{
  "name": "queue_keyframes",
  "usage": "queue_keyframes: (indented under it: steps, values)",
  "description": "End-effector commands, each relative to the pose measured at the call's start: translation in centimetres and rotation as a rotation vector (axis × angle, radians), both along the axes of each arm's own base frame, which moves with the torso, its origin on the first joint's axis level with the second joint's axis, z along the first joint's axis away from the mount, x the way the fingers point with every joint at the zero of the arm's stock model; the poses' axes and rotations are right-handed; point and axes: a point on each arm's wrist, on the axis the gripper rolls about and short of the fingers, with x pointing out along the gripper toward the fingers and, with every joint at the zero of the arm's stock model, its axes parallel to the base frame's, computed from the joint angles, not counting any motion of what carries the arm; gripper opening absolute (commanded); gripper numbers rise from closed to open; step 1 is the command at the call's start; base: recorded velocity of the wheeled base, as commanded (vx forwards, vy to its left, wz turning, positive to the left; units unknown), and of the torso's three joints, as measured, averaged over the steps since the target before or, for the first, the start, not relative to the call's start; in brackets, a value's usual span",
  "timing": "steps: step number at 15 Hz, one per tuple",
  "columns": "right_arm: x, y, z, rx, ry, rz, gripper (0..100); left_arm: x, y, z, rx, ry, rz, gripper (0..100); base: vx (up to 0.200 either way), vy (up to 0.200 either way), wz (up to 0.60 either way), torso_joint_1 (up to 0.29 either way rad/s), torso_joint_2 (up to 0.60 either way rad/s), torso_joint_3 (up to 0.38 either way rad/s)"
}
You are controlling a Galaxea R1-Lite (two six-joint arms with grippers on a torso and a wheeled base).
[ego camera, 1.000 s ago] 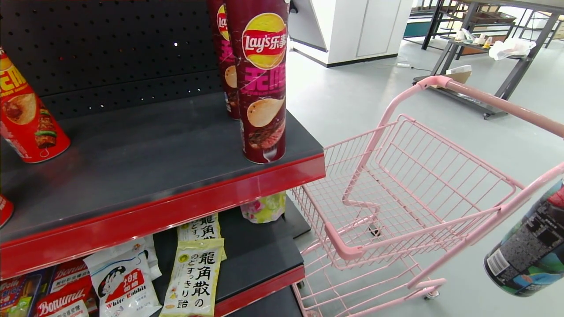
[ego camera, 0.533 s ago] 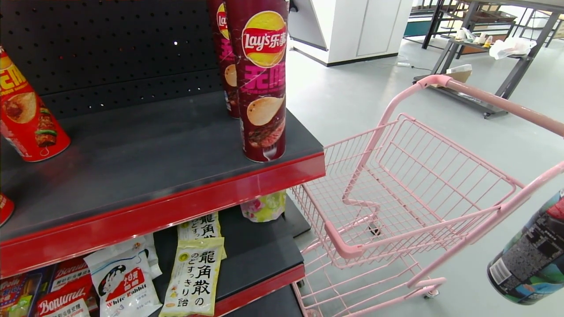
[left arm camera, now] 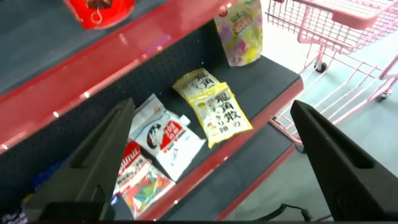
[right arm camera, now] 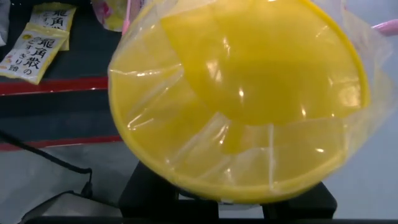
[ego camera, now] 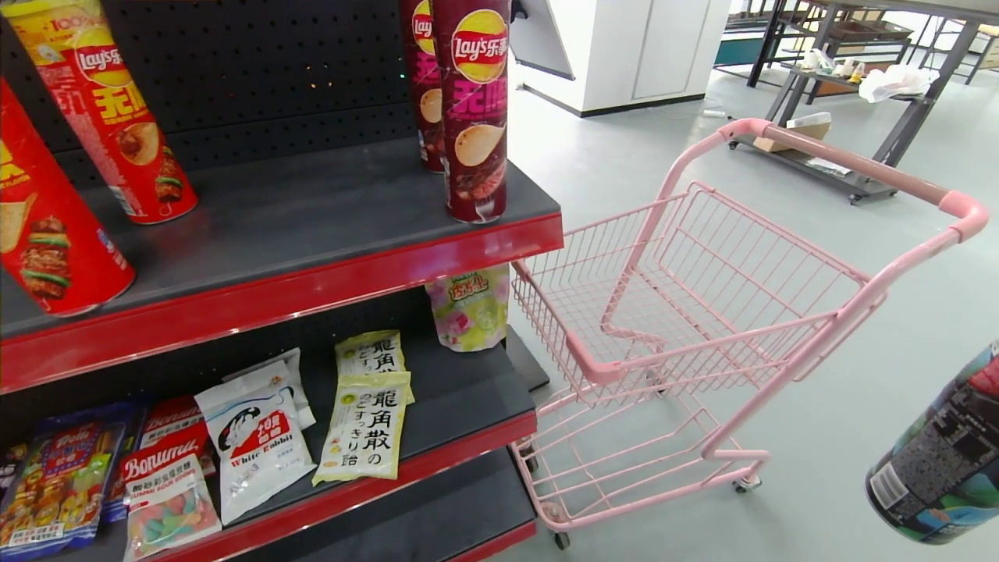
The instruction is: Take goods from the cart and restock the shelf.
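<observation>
A dark chips can [ego camera: 936,460] with a black label hangs in the air low on the right, nearer than the pink cart [ego camera: 843,164]. Its yellow lid [right arm camera: 242,93], under clear wrap, sits close against the right wrist camera, above my right gripper [right arm camera: 224,202], which is shut on the can. The cart's baskets hold nothing. On the upper shelf [ego camera: 312,211] two maroon cans [ego camera: 476,117] stand at the right end and red cans [ego camera: 117,109] at the left. My left gripper [left arm camera: 211,109] hangs open in front of the lower shelf's snack bags.
The lower shelf [ego camera: 468,406] holds a white bag [ego camera: 254,437], yellow packets [ego camera: 367,425] and a green-pink pouch [ego camera: 468,304]. Metal tables [ego camera: 858,78] and a white cabinet [ego camera: 640,47] stand far behind the cart. Bare grey floor lies to the cart's right.
The head camera has pulled back, so more of both shelves and the cart's handle shows. The held can sits slightly lower and farther right in the picture.
</observation>
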Motion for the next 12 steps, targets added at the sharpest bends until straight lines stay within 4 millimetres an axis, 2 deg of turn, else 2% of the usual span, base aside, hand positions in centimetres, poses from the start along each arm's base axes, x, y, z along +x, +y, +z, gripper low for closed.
queue_keyframes:
  steps: [1, 3, 5, 12]
  values:
    - [0.11, 0.02, -0.04, -0.003, 0.003, -0.001, 0, 0.02, 0.0, 0.03, 0.0, -0.001, -0.002, 100, 0.0, 0.0, 0.0, 0.0, 0.0, 0.0]
    - [0.12, 0.02, -0.09, -0.003, 0.005, -0.001, 0, 0.01, -0.01, 0.09, 0.0, -0.004, -0.007, 100, 0.0, 0.0, 0.0, 0.033, -0.12, -0.087]
    - [0.15, 0.02, -0.04, -0.004, 0.003, 0.0, 0, 0.0, 0.0, 0.05, -0.001, -0.004, -0.01, 100, 0.0, 0.0, 0.0, 0.132, -0.39, -0.283]
    - [0.68, 0.14, -0.08, -0.031, 0.013, 0.015, 0, -0.02, 0.0, -0.25, 0.001, 0.0, -0.01, 100, 0.0, 0.0, 0.0, 0.181, -0.54, -0.352]
